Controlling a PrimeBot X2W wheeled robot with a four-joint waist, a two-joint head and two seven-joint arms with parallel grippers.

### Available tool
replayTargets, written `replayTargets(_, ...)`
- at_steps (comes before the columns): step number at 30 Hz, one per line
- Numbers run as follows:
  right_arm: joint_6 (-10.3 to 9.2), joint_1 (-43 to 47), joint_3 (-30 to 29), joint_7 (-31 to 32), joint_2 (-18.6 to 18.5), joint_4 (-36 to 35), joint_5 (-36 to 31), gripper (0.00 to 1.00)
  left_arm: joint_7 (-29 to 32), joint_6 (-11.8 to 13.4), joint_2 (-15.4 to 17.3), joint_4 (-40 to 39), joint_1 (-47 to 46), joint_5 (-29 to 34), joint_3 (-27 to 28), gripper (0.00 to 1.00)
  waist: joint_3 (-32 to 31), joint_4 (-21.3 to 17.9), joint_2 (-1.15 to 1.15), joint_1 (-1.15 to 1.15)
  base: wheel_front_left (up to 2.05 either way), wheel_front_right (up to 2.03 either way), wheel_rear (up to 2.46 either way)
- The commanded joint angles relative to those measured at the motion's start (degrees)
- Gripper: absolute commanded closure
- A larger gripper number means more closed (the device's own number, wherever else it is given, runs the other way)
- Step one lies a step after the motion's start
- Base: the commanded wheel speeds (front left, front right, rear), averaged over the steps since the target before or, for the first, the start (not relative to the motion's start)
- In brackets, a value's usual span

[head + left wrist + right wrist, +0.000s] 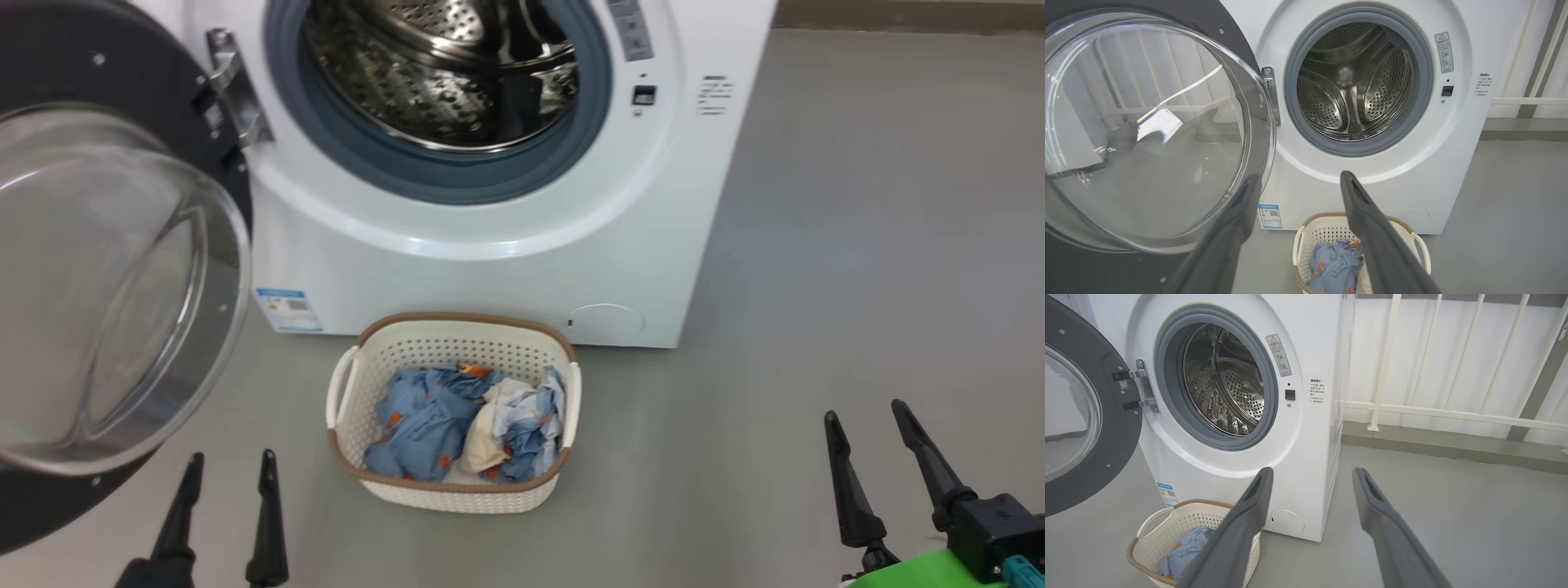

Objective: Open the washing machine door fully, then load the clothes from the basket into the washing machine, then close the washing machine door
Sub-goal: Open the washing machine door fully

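Observation:
The white washing machine [490,269] [1412,171] [1306,457] stands with its steel drum showing. Its black-rimmed washing machine door [106,286] [1147,130] [1077,416] is swung wide to the left on its hinge. In front of the machine, on the floor, sits the cream basket [453,490] [1419,249] [1151,535] holding the clothes [465,425] [1335,265] [1186,553], light blue with a cream piece. My left gripper [229,469] [1300,179] is open and empty, low beside the door and left of the basket. Open and empty too, my right gripper [865,412] [1312,473] hangs over bare floor right of the basket.
Grey floor [857,245] spreads to the right of the machine. A white railing [1453,375] and wall run behind it. The open door's glass bowl bulges out close to my left fingers [1241,216].

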Motion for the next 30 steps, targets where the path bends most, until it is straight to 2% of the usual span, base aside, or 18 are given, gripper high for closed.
replayTargets(1,0.50,-0.18,1.84,-0.68,-0.42,-1.15,0.12,0.00,-0.30,-0.20,0.54,-0.78,-0.95,-0.16,1.29,0.00,-1.03,-2.25,0.00,0.00,0.00,0.00,0.00)
replayTargets(14,0.50,-0.89,4.33,-0.68,-0.85,-0.02,0.65,0.00,0.09,0.55,0.93,3.85,-1.58,-0.67,0.03,0.00,-3.05,-9.11,0.00,0.00,0.00,0.00,0.00)
replayTargets(20,0.50,-1.43,4.56,-0.68,-1.08,0.65,1.07,0.00,0.52,1.19,1.56,4.67,-1.75,-0.82,0.36,0.00,-3.05,-9.79,0.00,0.00,0.00,0.00,0.00)
replayTargets(30,0.50,-1.73,4.12,-0.68,-0.99,1.04,1.20,0.00,0.58,1.63,2.16,4.81,-1.84,-0.86,-0.12,0.00,-2.85,-8.67,0.00,0.00,0.00,0.00,0.00)
